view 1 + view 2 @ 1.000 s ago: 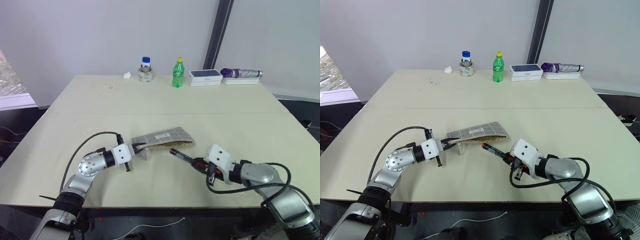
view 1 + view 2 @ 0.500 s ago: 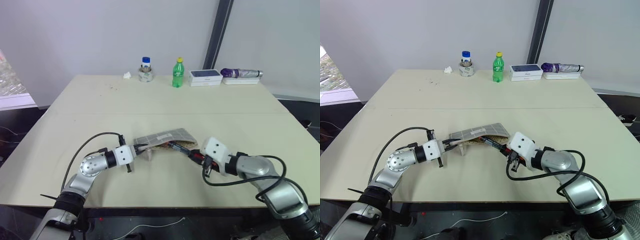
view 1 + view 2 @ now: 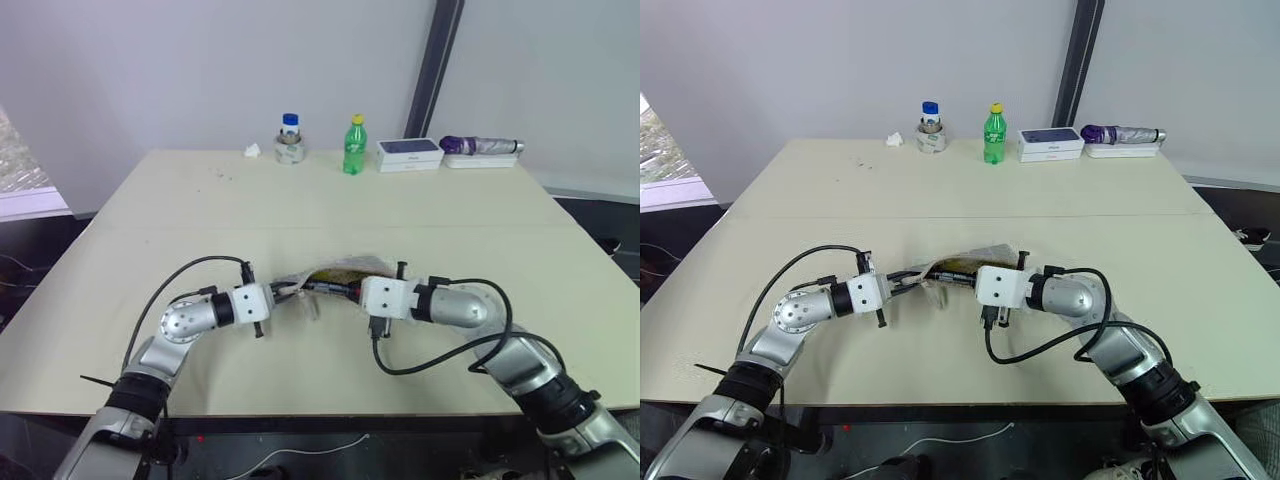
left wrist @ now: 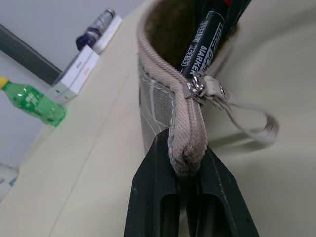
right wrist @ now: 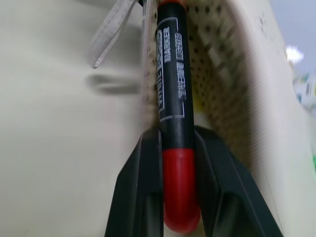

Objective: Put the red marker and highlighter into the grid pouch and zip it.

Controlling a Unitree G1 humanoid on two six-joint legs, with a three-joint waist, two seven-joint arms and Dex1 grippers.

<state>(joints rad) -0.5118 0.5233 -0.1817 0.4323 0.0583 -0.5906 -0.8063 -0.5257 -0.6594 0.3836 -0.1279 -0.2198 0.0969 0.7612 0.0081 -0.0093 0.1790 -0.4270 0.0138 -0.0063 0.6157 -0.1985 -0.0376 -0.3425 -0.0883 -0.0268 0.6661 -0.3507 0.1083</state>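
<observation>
Near the front of the tabletop point(image 3: 200, 200) the two arms meet at the grid pouch point(image 3: 340, 270), which lies a little left of centre with its zipped edge pulled open toward me. The left pincer point(image 4: 187, 163) is clamped tight on the left end of the pouch's zipper band, holding that corner up off the tabletop; the metal zipper pull point(image 4: 200, 89) and its pale cord sit just beyond its black fingers point(image 4: 153, 197). From the right, the right pincer point(image 5: 177, 163) is closed narrowly around the red marker point(image 5: 175, 98), gripping it where the black barrel meets the red end, which sits between its two fingers. The marker points left, away from that pincer, with its black barrel lying in the pouch's open mouth, along the zipper edge and against the perforated lining. Inside the pouch I cannot make out the highlighter for certain. Along the far edge stand a small jar point(image 3: 290, 140), a green bottle point(image 3: 353, 146), a white box point(image 3: 409, 153) and a folded purple umbrella point(image 3: 480, 146).
</observation>
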